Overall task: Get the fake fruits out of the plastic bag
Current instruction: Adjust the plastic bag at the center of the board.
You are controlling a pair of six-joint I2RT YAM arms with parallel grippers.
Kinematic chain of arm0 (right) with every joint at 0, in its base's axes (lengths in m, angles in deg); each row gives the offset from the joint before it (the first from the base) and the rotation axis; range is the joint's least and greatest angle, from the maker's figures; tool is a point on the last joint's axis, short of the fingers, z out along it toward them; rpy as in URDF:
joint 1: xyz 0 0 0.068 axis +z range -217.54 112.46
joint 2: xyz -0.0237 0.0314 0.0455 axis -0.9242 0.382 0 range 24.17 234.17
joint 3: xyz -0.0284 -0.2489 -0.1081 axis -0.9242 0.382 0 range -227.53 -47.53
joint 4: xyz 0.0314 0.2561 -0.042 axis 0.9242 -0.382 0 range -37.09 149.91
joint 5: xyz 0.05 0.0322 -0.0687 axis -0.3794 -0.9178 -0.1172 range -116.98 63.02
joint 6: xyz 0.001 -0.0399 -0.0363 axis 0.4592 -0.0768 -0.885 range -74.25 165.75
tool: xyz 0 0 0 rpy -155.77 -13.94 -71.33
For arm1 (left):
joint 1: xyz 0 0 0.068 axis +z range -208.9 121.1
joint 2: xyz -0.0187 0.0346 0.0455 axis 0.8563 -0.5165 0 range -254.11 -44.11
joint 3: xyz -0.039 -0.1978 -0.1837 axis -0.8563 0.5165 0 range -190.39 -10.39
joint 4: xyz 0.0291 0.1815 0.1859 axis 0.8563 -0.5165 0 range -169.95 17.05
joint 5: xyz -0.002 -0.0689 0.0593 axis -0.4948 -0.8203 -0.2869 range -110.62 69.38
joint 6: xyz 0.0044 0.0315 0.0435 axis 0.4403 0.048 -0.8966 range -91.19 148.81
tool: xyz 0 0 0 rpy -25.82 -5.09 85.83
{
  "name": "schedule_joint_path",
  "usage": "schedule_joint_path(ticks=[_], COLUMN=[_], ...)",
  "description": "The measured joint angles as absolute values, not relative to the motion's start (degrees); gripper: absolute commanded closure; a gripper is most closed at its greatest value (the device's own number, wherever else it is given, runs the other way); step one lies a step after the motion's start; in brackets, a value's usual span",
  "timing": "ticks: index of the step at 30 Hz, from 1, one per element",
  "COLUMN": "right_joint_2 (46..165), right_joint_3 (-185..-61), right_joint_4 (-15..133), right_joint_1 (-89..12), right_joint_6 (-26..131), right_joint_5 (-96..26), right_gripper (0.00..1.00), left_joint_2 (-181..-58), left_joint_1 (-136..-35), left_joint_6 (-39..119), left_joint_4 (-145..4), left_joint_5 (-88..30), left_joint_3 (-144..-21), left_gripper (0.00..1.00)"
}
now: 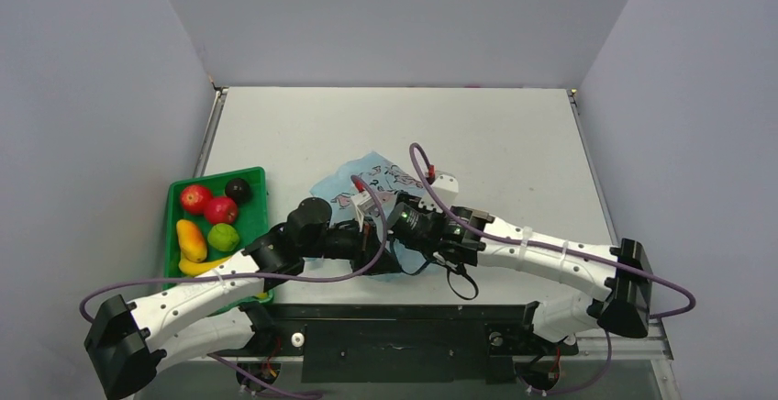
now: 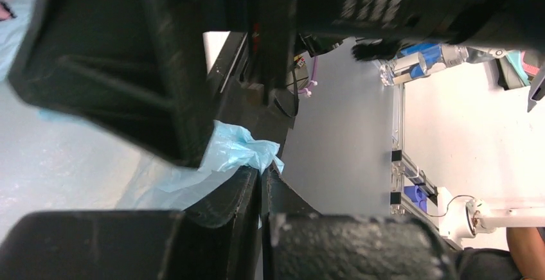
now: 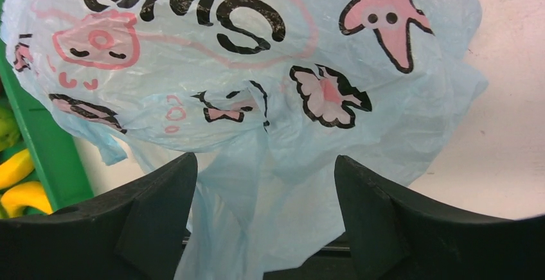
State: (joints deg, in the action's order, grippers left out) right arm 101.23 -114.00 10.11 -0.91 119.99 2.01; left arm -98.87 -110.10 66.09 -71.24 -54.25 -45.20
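The light-blue plastic bag (image 1: pixel 367 183) with pink and dark figures lies crumpled mid-table. My left gripper (image 1: pixel 393 255) is at its near edge; in the left wrist view the gripper (image 2: pixel 263 171) is shut on a bunched fold of the bag (image 2: pixel 234 151). My right gripper (image 1: pixel 390 215) is open, and the bag (image 3: pixel 257 68) hangs between and beyond its fingers (image 3: pixel 160 196) in the right wrist view (image 3: pixel 263 164). A dark maroon fruit (image 1: pixel 238 189), a green fruit (image 1: pixel 223 237) and a yellow oval fruit (image 1: pixel 190 239) lie in the green tray (image 1: pixel 172 200). No grape bunch shows.
The tray at the left also holds two red apples (image 1: pixel 207 204) and a banana (image 1: pixel 204 266); its rim shows in the right wrist view (image 3: pixel 45 151). Both arms cross close together over the near middle. Grey walls enclose the table (image 1: pixel 514 143).
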Motion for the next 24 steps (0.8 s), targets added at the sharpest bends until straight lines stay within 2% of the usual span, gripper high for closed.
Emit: schedule_joint_path(ticks=[4, 7, 8, 9, 12, 14, 16, 19, 24], right_joint_2=[104.92, 105.71, 105.69, 105.58, 104.61, 102.63, 99.48, 92.33, 73.93], right_joint_3=[-115.78, -115.67, -115.32, -114.70, -110.05, -105.61, -101.59, -95.16, -79.19], right_joint_4=[8.95, 8.86, 9.17, 9.80, 13.48, 15.88, 17.54, 21.50, 34.65], right_joint_1=[0.09, 0.77, 0.90, 1.08, 1.19, 1.21, 1.21, 1.23, 1.19], right_joint_6=[120.23, 120.21, 120.21, 120.16, 119.71, 118.72, 117.69, 114.94, 106.77], right_joint_5=[3.15, 3.61, 3.69, 3.76, 3.76, 3.87, 4.31, 5.33, 4.79], right_gripper=[0.28, 0.41, 0.53, 0.60, 0.98, 1.00, 1.00, 1.00, 1.00], left_joint_2=[-99.35, -99.35, -99.33, -99.31, -99.18, -98.72, -97.49, -95.64, -95.96], left_joint_1=[-110.60, -110.89, -110.93, -111.00, -111.04, -111.06, -111.06, -111.00, -110.80], left_joint_6=[65.32, 64.73, 64.52, 64.38, 64.17, 64.12, 64.49, 65.04, 66.81], left_joint_4=[-72.22, -72.59, -72.79, -73.01, -73.31, -73.25, -73.20, -73.25, -72.31], left_joint_5=[-55.23, -55.45, -55.45, -55.45, -55.41, -55.36, -54.66, -52.02, -48.39], left_joint_3=[-46.57, -46.97, -46.97, -46.97, -46.97, -46.79, -46.20, -45.39, -44.93], left_gripper=[1.00, 1.00, 1.00, 0.97, 0.78, 0.67, 0.62, 0.59, 0.59])
